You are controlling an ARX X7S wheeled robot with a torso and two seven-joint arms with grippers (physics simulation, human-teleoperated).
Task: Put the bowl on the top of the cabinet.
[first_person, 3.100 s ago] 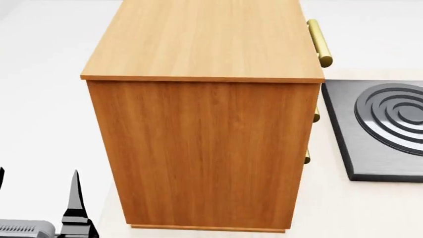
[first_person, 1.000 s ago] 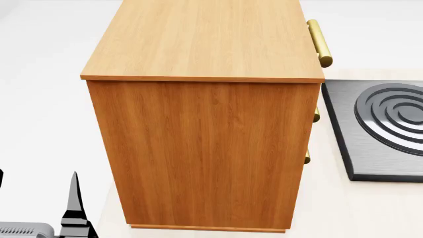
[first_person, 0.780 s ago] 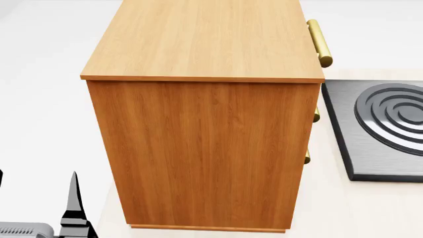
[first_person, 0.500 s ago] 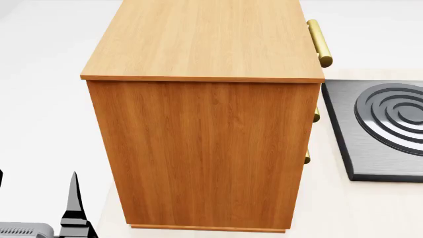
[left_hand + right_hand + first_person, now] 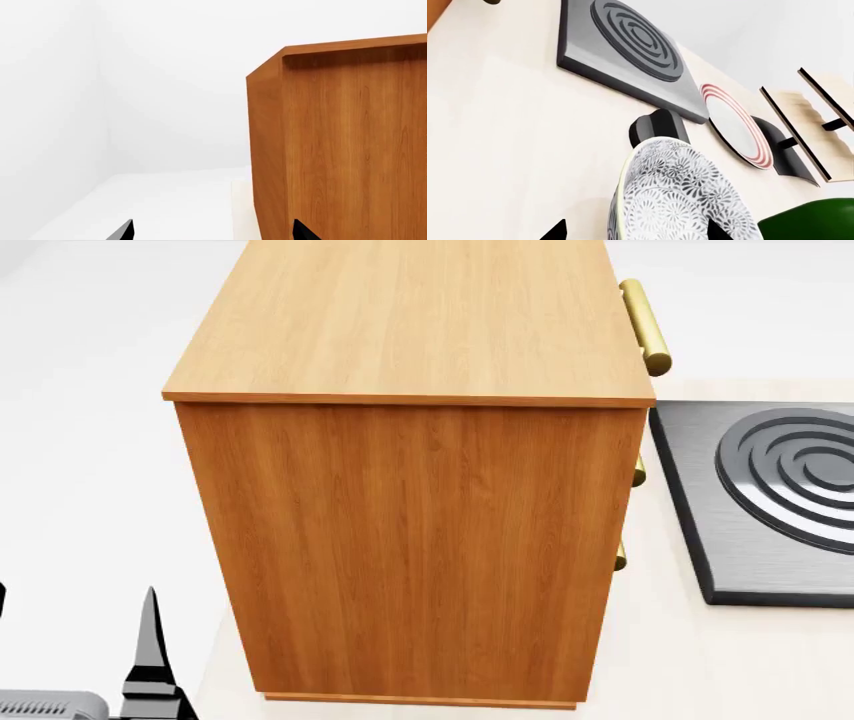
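Observation:
The bowl, white with a dense grey leaf pattern, shows only in the right wrist view, close to the camera and above the cream tabletop. My right gripper is open, its jaws wide apart astride the bowl's rim. The right gripper is out of the head view. The orange-brown cabinet fills the middle of the head view, with nothing on its lighter flat top. My left gripper is low at the cabinet's left, open and empty. In the left wrist view the cabinet's side stands just to one side of it.
A grey burner plate lies right of the cabinet, also in the right wrist view. Beyond it are a white plate with red rings, a pale wooden rack, a black block and a green object. Brass handles stick out.
My left gripper has sunk very slightly in the head view since the earliest frame. Nothing else has moved.

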